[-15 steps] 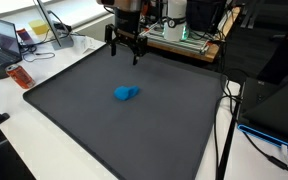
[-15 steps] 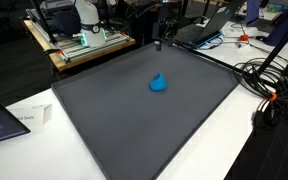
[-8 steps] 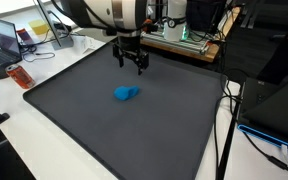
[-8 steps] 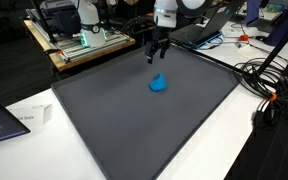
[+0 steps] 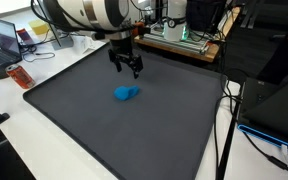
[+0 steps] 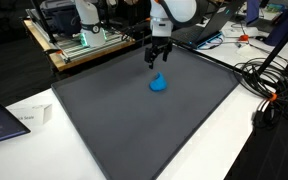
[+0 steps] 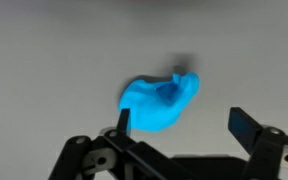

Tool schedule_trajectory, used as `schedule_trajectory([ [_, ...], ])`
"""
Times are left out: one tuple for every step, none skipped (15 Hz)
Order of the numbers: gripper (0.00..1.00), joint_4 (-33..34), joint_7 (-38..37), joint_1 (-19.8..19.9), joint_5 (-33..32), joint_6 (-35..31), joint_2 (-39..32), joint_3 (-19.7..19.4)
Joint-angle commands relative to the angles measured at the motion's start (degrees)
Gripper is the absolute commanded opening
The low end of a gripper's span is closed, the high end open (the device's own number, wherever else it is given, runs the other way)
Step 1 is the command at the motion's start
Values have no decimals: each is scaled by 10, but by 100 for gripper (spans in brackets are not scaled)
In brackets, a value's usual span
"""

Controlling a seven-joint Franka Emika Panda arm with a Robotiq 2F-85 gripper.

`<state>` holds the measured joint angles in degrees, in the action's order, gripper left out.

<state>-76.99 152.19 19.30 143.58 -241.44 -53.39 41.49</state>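
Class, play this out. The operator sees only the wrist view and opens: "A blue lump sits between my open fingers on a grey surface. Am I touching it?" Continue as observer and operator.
Observer: No. In both exterior views the gripper hangs above the blue lump, with clear space between them.
Operator: How big is the surface under it?
Observer: It is a large dark mat that covers most of a white table, and the lump lies well inside its edges.
Operator: Is anything close to the mat?
Observer: Yes. In an exterior view a small red object lies on the table just past one corner, and black cables run along another side.
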Motion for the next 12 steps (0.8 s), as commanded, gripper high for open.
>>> schedule_trajectory([
  [100, 67, 16, -5, 5, -23, -34, 14],
  [100, 73, 17, -5, 5, -23, -40, 16],
  [100, 78, 17, -8, 5, -22, -46, 15],
  [100, 84, 18, -11, 5, -23, -51, 12],
  [100, 91, 19, -14, 5, -23, -57, 9],
  [100, 102, 17, -20, 5, -23, -64, 4],
  [100, 109, 15, -24, 5, -23, -72, 0],
  [100, 118, 12, -28, 5, -23, -78, -3],
  [100, 127, 11, -31, 5, -23, -85, -6],
  [100, 135, 10, -36, 5, -22, -91, -11],
  [100, 144, 9, -42, 5, -21, -96, -18],
  [100, 152, 8, -46, 5, -22, -101, -23],
])
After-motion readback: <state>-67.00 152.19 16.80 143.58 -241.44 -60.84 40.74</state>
